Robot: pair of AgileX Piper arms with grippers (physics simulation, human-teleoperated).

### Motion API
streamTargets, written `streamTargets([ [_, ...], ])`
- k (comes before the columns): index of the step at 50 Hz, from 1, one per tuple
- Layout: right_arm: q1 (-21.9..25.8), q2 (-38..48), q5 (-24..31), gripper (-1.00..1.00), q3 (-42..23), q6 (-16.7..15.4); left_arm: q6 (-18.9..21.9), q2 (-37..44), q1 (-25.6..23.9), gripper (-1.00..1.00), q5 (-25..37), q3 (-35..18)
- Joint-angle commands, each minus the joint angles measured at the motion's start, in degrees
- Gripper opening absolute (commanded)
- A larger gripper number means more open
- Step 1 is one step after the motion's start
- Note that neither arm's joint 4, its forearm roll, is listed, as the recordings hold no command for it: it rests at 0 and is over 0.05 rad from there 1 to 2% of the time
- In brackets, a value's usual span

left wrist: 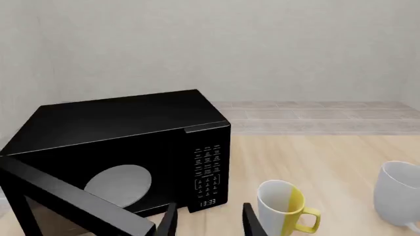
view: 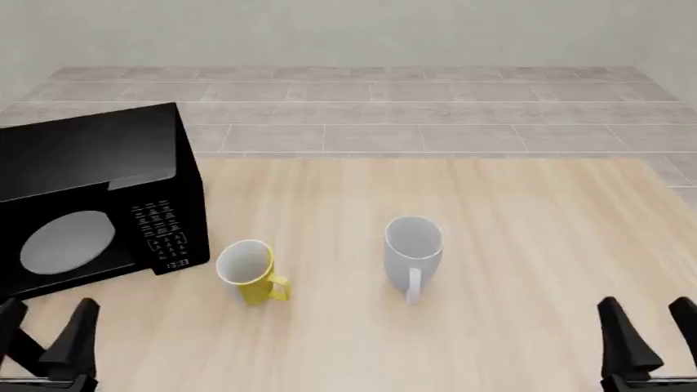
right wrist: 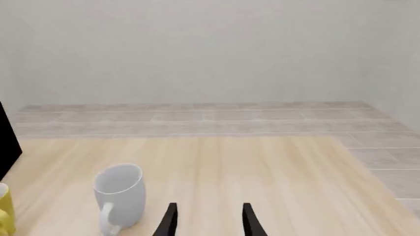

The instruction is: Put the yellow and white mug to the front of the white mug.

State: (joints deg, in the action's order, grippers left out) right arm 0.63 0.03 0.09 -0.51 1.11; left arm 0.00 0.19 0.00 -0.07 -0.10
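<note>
While upright on the tabletop, yellow and white mug stood left of white mug, apart, near microwave. Left end effector and right end effector: both spread, empty.

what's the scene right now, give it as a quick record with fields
yellow and white mug: upright on the table, beside the microwave's front corner, handle toward the camera side
white mug: upright, to the right of the yellow one, apart from it, handle toward the camera side
microwave: black, table's left side, door open
left gripper: open, holding nothing, near edge, left
right gripper: open, holding nothing, near edge, right
task state: yellow mug not yet moved in front of white mug
</note>
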Motion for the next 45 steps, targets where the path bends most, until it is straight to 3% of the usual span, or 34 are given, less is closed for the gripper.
streamTargets([
  [1,0.5,0.0,-0.4,1.0,-0.7,1.2,0.0,0.2,0.0,1.0,0.0,-0.1],
  [4,0.8,0.0,-2.4,1.0,-0.4,2.0,0.0,0.2,0.0,1.0,0.0,-0.1],
  [8,0.4,0.0,-1.1,1.0,-0.7,2.2,0.0,0.2,0.0,1.0,0.0,-0.1],
  [12,2.5,0.0,1.6,1.0,-2.6,-1.1,0.0,0.2,0.0,1.0,0.0,-0.1],
  [15,5.1,0.0,3.2,1.0,-3.3,0.2,0.0,0.3,0.0,1.0,0.0,-0.1],
  [16,4.3,0.0,3.5,1.0,-3.6,-0.3,0.0,0.2,0.0,1.0,0.0,-0.1],
  [17,3.1,0.0,2.7,1.0,-3.7,1.6,0.0,0.2,0.0,1.0,0.0,-0.1],
  [19,6.5,0.1,5.5,1.0,-4.8,-0.1,0.0,0.2,0.0,1.0,0.0,-0.1],
  [29,17.7,14.1,1.3,1.0,-12.0,-6.4,0.0,0.3,0.0,1.0,0.0,-0.1],
  [45,36.6,38.6,-8.6,1.0,-22.6,-7.8,0.0,0.2,0.0,1.0,0.0,-0.1],
])
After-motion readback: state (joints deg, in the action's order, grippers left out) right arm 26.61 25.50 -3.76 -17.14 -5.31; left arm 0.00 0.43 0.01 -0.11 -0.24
